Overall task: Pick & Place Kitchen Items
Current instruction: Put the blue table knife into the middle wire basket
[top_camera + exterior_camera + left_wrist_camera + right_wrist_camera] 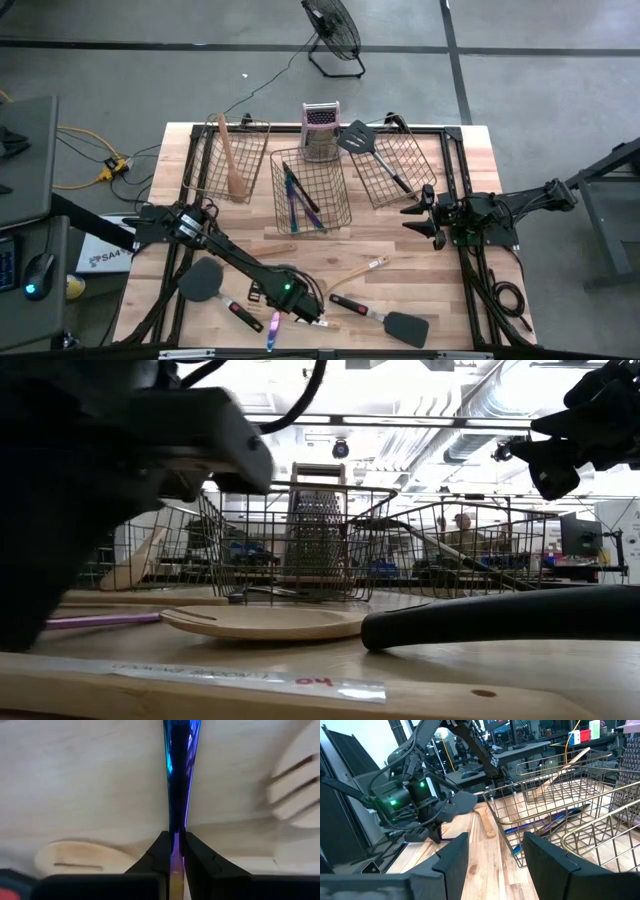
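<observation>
Pick step: left pincer [176, 851] low at the desk's [470, 180] near edge, clamped on a purple-blue cutlery piece [179, 780] lying on the wood; next, likely lift and carry to the middle basket [310, 190]; right pincer [492, 852] open, idle beside the right basket [400, 160].

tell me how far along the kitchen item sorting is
Partly done. The left wire basket holds a pale wooden spatula, the middle wire basket slim iridescent cutlery, the right wire basket a black spatula. In hand: the left pincer is shut on an iridescent purple-blue utensil. Left on the table: two black spatulas, wooden pieces. The right pincer waits open.
</observation>
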